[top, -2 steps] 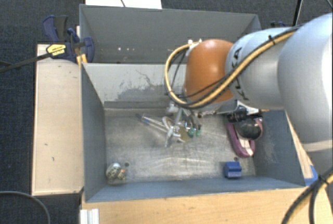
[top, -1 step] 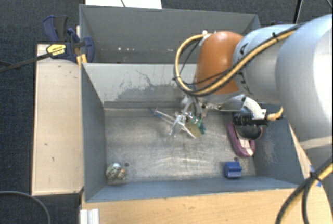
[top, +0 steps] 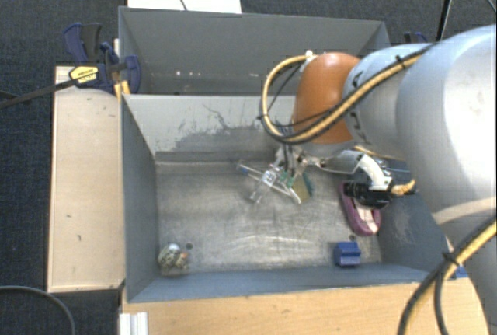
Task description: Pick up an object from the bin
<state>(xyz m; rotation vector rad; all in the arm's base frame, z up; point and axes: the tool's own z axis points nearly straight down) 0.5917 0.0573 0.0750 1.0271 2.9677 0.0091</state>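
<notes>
Three loose things, gripper low over the bin's middle

The arm (top: 443, 116) comes in from the right, its orange cover (top: 326, 96) and looped yellow cables (top: 269, 96) hanging over the far half of the grey bin (top: 140, 193). Below the cover the metal gripper (top: 273, 179) sits low over the middle of the floor, close to the far wall. Whether it is open or closed cannot be told, nor whether it has hold of anything. A small green-and-tan bit (top: 300, 186) shows at its right side; it is unclear if that belongs to the tool or is a loose thing.

Nearest to it, to the right, lies a purple thing (top: 359, 215), by the right wall. A small blue block (top: 347, 252) rests against the near wall, right of centre. Well apart from all of these, a crumpled, speckled ball (top: 174, 257) sits in the near left corner.
</notes>
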